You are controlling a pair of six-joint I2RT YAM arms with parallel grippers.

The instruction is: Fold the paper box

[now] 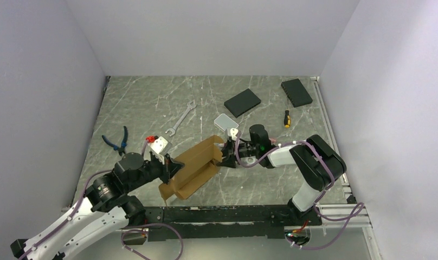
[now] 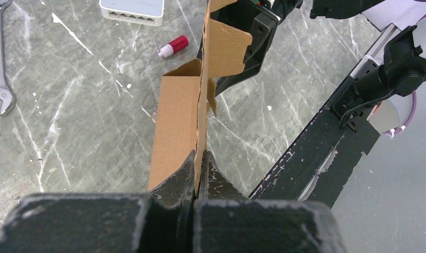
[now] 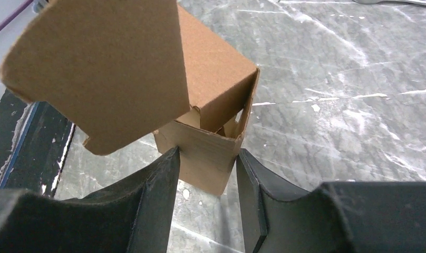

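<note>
Left wrist view: left claw [image 2: 199,158] pinches the brown corrugated cardboard paper box [image 2: 174,121] wall; right claw [image 3: 206,158] brackets its end, grip uncertain; seemingly mid-fold, so next tuck the loose flap.

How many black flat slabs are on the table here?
2. One black slab lies far centre-right, just beyond the white case; the other black slab sits near the far right corner, beyond the screwdriver. More may be hidden.

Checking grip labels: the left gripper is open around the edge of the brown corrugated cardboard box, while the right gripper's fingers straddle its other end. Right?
No: the left gripper is shut on the edge of the brown corrugated cardboard box, as the left wrist view shows. The rest holds.
</note>
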